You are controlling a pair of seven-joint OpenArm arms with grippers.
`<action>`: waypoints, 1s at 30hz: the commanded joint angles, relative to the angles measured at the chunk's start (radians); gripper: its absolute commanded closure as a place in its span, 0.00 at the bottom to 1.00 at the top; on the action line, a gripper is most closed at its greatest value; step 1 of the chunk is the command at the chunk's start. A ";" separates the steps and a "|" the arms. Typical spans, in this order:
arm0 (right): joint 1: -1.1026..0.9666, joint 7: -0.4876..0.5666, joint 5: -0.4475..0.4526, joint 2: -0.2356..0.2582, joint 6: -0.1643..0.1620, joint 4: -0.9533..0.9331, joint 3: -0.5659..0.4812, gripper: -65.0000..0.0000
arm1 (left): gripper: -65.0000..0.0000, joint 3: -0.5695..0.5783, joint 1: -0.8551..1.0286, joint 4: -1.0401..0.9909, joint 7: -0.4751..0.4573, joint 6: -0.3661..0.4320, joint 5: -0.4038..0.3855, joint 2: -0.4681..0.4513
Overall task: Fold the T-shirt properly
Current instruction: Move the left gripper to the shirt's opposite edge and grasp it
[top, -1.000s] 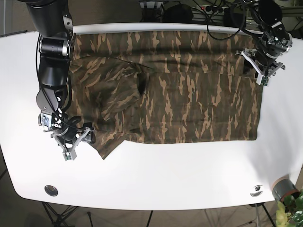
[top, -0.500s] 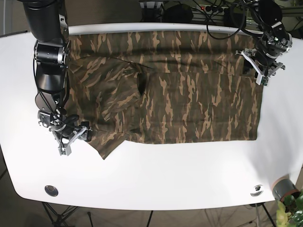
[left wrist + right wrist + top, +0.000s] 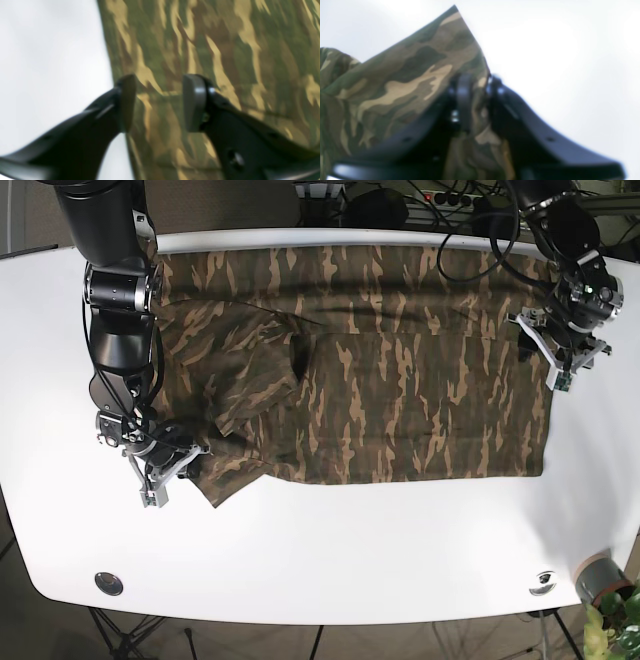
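right end effector (image 3: 476, 100) moved onto t-shirt (image 3: 380, 380) sleeve, clamped | left end effector (image 3: 158, 102) apart | no legible writing

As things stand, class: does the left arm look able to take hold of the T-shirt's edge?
Probably yes. The left gripper hangs open right over the T-shirt edge, one finger toward the bare table, and nothing lies between them.

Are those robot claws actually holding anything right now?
The right gripper is pinching the camouflage T-shirt at its pointed sleeve tip. The left gripper is open over the shirt's edge, holding nothing.
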 commanded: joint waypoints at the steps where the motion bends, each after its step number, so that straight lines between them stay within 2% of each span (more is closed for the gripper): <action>1: 0.024 -0.025 -0.005 0.009 0.003 0.005 -0.002 0.92 | 0.42 -0.005 -0.064 0.013 0.030 0.005 0.010 -0.031; 7: 0.024 -0.028 -0.005 0.009 0.003 0.005 -0.002 0.93 | 0.39 0.003 -0.218 -0.106 0.033 0.005 0.016 -0.080; 11: 0.024 -0.028 -0.005 0.007 0.003 0.005 -0.002 0.93 | 0.39 0.082 -0.371 -0.286 0.033 0.010 0.016 -0.143; 14: 0.024 -0.028 -0.004 0.007 0.003 0.005 0.003 0.93 | 0.39 0.133 -0.449 -0.396 0.022 0.105 0.016 -0.180; 16: 0.024 -0.028 -0.005 0.007 0.003 0.005 0.003 0.93 | 0.39 0.167 -0.514 -0.508 -0.012 0.171 0.016 -0.203; 20: 0.024 -0.028 -0.002 0.006 0.003 0.005 0.003 0.93 | 0.38 0.199 -0.604 -0.697 -0.107 0.239 0.016 -0.229; 25: 0.024 -0.028 0.001 0.006 0.003 0.005 0.003 0.93 | 0.20 0.220 -0.683 -0.912 -0.209 0.253 0.016 -0.244; 30: 0.024 -0.028 0.001 0.006 0.003 0.005 0.003 0.93 | 0.20 0.220 -0.719 -1.049 -0.292 0.253 0.016 -0.244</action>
